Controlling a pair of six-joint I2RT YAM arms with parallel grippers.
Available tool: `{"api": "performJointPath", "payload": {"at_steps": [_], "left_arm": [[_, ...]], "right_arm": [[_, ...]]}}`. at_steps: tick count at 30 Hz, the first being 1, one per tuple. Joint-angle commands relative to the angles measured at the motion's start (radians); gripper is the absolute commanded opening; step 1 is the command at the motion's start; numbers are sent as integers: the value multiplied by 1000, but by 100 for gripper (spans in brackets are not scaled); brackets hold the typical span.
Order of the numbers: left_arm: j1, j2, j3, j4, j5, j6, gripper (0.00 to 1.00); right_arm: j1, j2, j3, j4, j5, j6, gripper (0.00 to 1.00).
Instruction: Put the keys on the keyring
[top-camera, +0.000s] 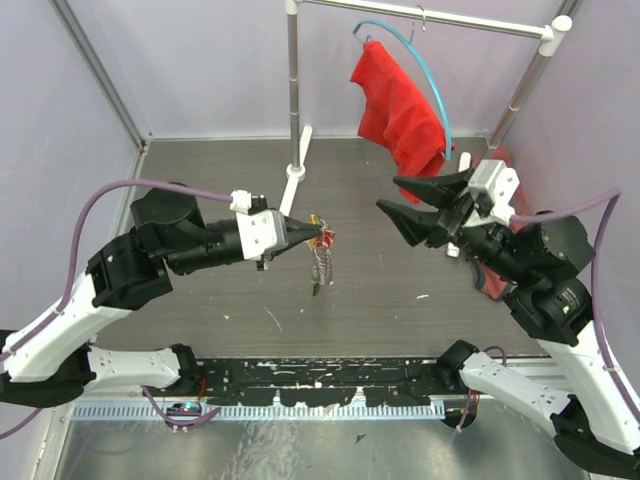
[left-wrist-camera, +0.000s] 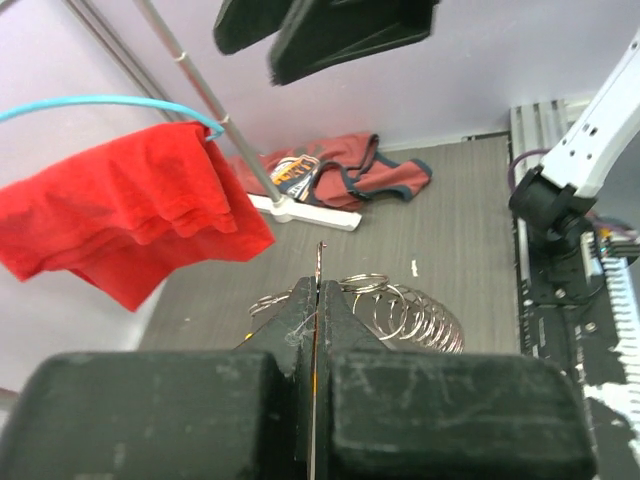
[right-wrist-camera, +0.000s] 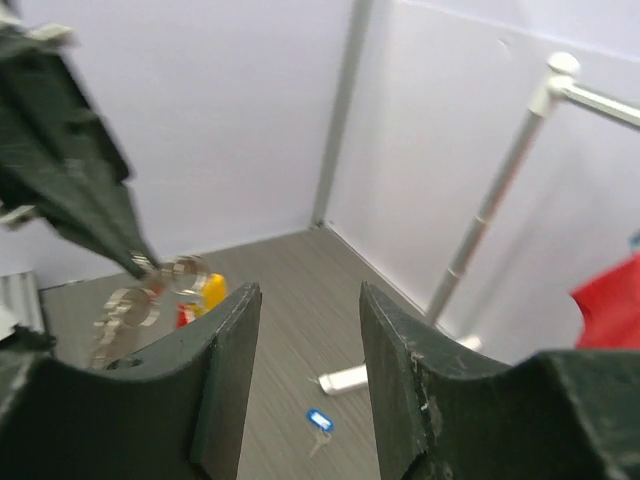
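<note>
Black-fingered and clamped shut, the left gripper (top-camera: 321, 237) pinches the keyring (top-camera: 320, 262) by its thin wire and holds it in the air above the table (top-camera: 200, 165), apparently so the loop hangs free and can be approached from the opposite side. Seen from the left wrist, the wire rises straight out from between the closed fingers, with a fan of small steel rings (left-wrist-camera: 400, 312) just beyond them. From the right wrist, keys (right-wrist-camera: 212, 290) with yellow and red tags dangle close under that grip, which suggests part of the job is done. Facing it, well apart, the right gripper (top-camera: 388, 194) stands with its jaws spread and nothing between them, aimed at the hanging ring. A blue-tagged key (right-wrist-camera: 319, 420) lies flat and alone on the table below, not yet on the ring and probably the next thing to fetch; being so small and flat, it looks awkward to pinch. Behind both arms, a red cloth (top-camera: 400, 110) hangs from a light-blue hanger (top-camera: 436, 90) on the clothes rack (top-camera: 293, 100), playing no part.
</note>
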Motion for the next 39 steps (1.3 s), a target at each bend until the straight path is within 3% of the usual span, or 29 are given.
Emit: {"api": "performJointPath", "payload": {"at_steps": [1,9,16,25,30,39], "left_arm": [[-2,-35,47,-42,23,188,0],[-4,-22,140,-187,18,384,0],[-84,-22,102,-231,-225,466,0],[-85,-92,-19,-191,-325,357,0],[-85,-120,-65,-203,-365,257,0],[-85,-104,-159,-326,-419,63,0]], "right_arm": [[4,40,0,-43,257,36,50],[4,123,-56,-66,299,53,51],[3,266,-38,-115,387,238,51],[2,528,-16,-169,365,424,55],[-20,755,44,-210,205,392,56],[-71,1037,109,-131,152,408,53]]}}
